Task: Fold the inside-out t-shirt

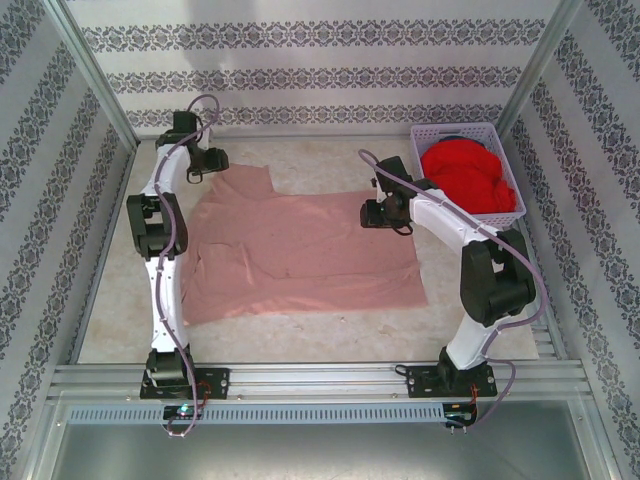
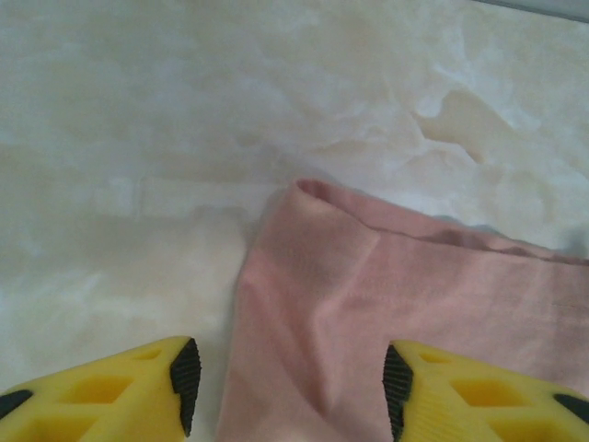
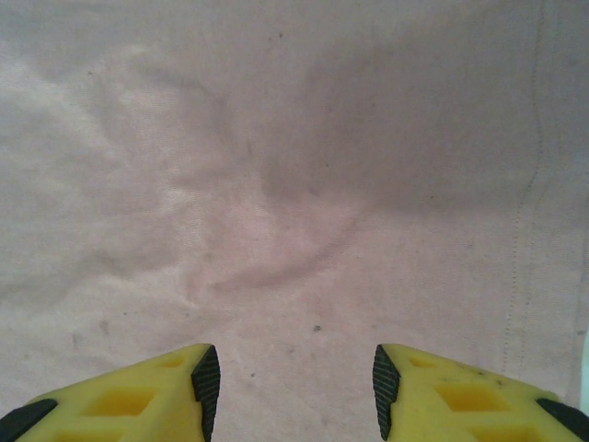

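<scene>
1. Top view: the pink t-shirt (image 1: 300,250) lies spread flat in the middle of the table (image 1: 330,165), with one sleeve reaching toward the far left.
2. Top view: a pale purple basket (image 1: 480,128) stands at the far right of the table, just beside the t-shirt's far right corner. It holds a bunched red garment (image 1: 468,178), which fills most of it.
3. Top view: the left gripper (image 1: 210,160) is at the t-shirt's far left sleeve. The right gripper (image 1: 375,212) is over the t-shirt's right part, near the basket.
4. Left wrist view: the left gripper (image 2: 285,382) has its yellow fingers (image 2: 120,391) spread. A folded edge of the t-shirt (image 2: 414,285) lies between them on the pale table (image 2: 138,138).
5. Right wrist view: the right gripper (image 3: 290,378) has its fingers (image 3: 460,391) spread, close above the lightly creased t-shirt (image 3: 276,184). A seam (image 3: 529,230) runs down the cloth at the right.
</scene>
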